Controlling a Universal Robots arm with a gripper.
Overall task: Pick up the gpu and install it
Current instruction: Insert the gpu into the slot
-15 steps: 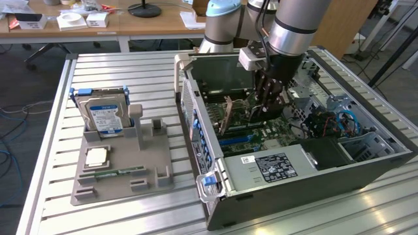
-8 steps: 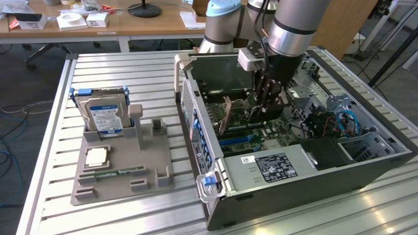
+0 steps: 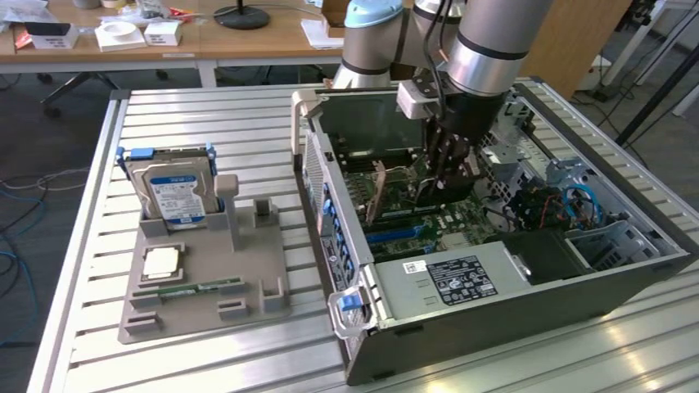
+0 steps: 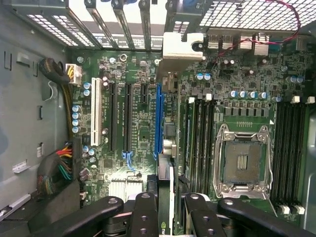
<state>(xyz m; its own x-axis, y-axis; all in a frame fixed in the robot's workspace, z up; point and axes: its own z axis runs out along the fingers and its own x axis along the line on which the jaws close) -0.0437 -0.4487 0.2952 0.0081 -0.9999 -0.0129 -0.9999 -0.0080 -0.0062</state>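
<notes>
The gpu (image 4: 171,187) is in the claw and inside the open computer case (image 3: 611,270). In the wrist view it is seen edge-on, a thin card running the length of the motherboard (image 4: 143,133). Its pale metal bracket (image 4: 180,47) sits up at the slotted rear wall of the case. The gripper (image 4: 169,200) is partly closed, one black finger (image 4: 145,212) on each face of the card, so the gpu is pinched between them.

In the exterior view the arm (image 3: 492,41) comes in from above. The wrist points straight down and the gripper (image 3: 446,176) is sunk well below the rim of the case, just over the board. The dark card (image 3: 439,192) hangs under it.

The card's edge lines up parallel with the expansion slots, just beside the long blue slot (image 4: 158,118), on the side toward the memory slots and the CPU socket (image 4: 242,163). Whether the card's edge is touching a slot, I can't tell from here.

Off to the exterior view's left, well apart from the case, the grey holder tray (image 3: 208,307) sits on the slatted table (image 3: 98,246). It carries the hard drive (image 3: 175,192), standing upright, and the green memory stick (image 3: 202,288), standing on its long edge.
</notes>
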